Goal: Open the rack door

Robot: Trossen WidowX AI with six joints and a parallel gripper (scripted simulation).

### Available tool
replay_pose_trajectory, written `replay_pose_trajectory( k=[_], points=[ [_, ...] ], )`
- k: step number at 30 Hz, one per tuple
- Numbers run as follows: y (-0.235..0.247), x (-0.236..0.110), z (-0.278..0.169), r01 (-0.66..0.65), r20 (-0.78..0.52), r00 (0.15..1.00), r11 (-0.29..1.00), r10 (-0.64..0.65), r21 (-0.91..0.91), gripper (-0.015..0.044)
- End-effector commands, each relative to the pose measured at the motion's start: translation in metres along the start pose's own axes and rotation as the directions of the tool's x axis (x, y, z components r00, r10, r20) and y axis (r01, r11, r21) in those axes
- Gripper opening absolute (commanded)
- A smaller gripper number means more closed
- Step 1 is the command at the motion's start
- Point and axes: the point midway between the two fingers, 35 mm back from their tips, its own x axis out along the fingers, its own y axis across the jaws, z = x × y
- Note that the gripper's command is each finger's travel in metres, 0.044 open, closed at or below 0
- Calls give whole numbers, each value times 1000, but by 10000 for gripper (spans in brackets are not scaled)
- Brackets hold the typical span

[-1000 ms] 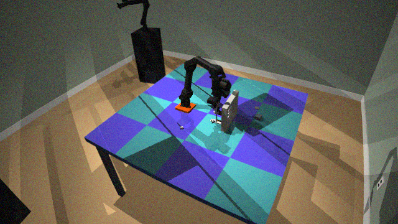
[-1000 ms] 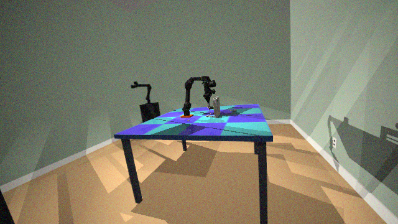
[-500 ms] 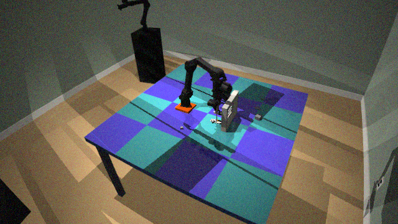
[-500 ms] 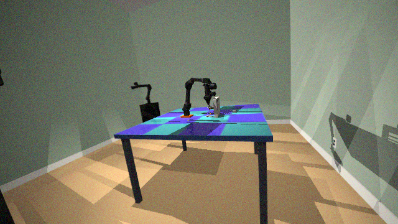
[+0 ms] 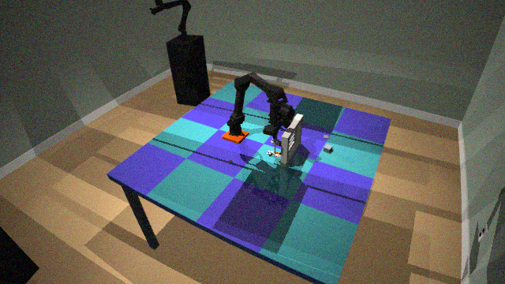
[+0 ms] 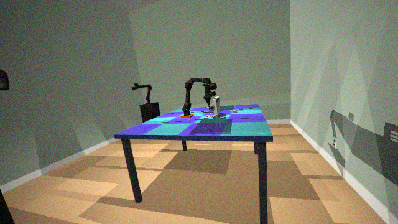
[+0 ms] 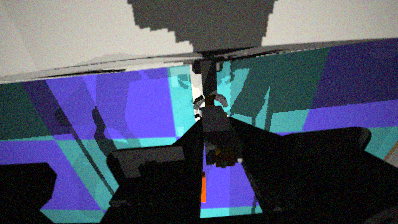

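The pale rack with its door (image 5: 286, 147) (image 6: 212, 107) (image 7: 60, 35) stands upright on the checkered table. The door looks closed, flat in the frame. The dark handle (image 7: 216, 120) stands out from the door's near side on a dark stem. My gripper (image 5: 275, 139) (image 6: 209, 106) (image 7: 214, 122) points down on the arm's side of the rack and is shut on the handle, one finger on each side. The handle's exact turn is hard to tell in the dim light, and the fingers hide part of it in the top and exterior views.
A small white and orange thing (image 5: 272, 153) lies by the rack's foot on the arm's side. A grey block (image 5: 327, 148) (image 6: 234, 111) lies beyond the rack. A small white thing (image 5: 230, 162) lies nearer the table's front. The arm stands on an orange base plate (image 5: 235, 137) (image 6: 186, 116).
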Motion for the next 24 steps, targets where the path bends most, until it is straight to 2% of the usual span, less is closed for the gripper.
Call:
replay_pose_trajectory(
  k=[1, 7, 13, 18, 24],
  points=[
    [0, 0, 0, 0, -1, 1000, 1000, 0, 5, 26],
    [0, 0, 0, 0, -1, 1000, 999, 0, 37, 18],
    [0, 0, 0, 0, 0, 1000, 948, 0, 319, 18],
    [0, 0, 0, 0, 1, 1000, 842, 0, 540, 18],
    [0, 0, 0, 0, 0, 1000, 648, 0, 762, 18]
  ],
)
